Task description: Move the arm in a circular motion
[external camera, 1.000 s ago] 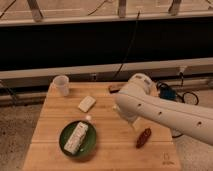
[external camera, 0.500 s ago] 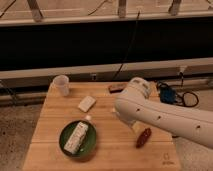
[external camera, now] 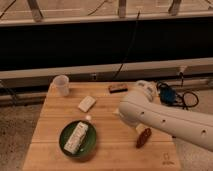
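**Clerk:** Camera view, item one: the arm [external camera: 165, 116], glossy white, thick rounded segments with dark screw holes. It enters from the right edge and reaches over the right half of the worktop [external camera: 50, 130], its bulbous joint near the far right corner.

**Checker:** And the gripper?

**Clerk:** Gripper: partly behind the arm's bulk; it is open.

**Checker:** Next largest?

**Clerk:** Green bowl [external camera: 89, 145], near the front left corner, holding a pale wrapped bar [external camera: 76, 137]. Translucent cup [external camera: 61, 85], upright at the far left corner. Pale rectangular block [external camera: 86, 103], between cup and bowl, toward the middle. Reddish-brown oblong item [external camera: 144, 138], front right, just beside the arm. Dark flat item [external camera: 117, 88], at the far edge, middle.

**Checker:** Off the worktop?

**Clerk:** Tangle of dark cables [external camera: 172, 96] with a blue part, beyond the right edge.
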### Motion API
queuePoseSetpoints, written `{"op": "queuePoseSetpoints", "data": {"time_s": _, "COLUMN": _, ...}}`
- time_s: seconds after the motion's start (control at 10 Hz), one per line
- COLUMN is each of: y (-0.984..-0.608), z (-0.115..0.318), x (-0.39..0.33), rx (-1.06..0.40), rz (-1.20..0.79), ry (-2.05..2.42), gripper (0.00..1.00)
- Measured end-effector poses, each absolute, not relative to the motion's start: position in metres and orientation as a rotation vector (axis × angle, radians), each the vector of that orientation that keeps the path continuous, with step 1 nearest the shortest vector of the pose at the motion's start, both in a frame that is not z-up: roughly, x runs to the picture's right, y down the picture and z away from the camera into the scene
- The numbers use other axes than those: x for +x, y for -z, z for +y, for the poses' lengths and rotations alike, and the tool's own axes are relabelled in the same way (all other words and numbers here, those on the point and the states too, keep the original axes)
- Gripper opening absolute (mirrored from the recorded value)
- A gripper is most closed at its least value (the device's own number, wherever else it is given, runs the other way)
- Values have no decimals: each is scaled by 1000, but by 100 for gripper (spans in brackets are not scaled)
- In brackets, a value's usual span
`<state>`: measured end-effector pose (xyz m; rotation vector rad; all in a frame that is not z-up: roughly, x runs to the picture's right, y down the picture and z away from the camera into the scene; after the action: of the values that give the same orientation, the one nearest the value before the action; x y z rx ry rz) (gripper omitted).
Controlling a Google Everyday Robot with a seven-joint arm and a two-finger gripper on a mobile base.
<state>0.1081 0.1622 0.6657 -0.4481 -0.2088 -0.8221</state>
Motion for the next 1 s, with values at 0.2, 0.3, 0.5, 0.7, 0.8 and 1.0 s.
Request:
{"op": "queuePoseSetpoints", "data": {"time_s": 0.2, "y": -667, "z": 164, "x": 104, "rx": -445, "rz": -213, "ry": 827, "gripper": 80}}
{"op": "queuePoseSetpoints", "data": {"time_s": 0.3, "y": -668, "z": 164, "x": 106, "rx": -444, "rz": -212, "ry": 821, "gripper": 80}}
{"op": "queuePoseSetpoints", "data": {"time_s": 0.5, "y": -674, "z": 163, "x": 122, "rx": -445, "rz": -208, "ry": 812, "gripper": 80}}
{"op": "queuePoseSetpoints", "data": {"time_s": 0.7, "y": -677, "z": 164, "x": 129, "rx": -444, "rz": -206, "ry": 804, "gripper": 80}}
{"op": "queuePoseSetpoints", "data": {"time_s": 0.8, "y": -679, "z": 163, "x": 126, "rx": -443, "rz": -206, "ry": 804, "gripper": 80}}
{"op": "queuePoseSetpoints", "data": {"time_s": 1.0, "y": -683, "z": 161, "x": 136, "rx": -449, "rz": -198, "ry": 804, "gripper": 80}}
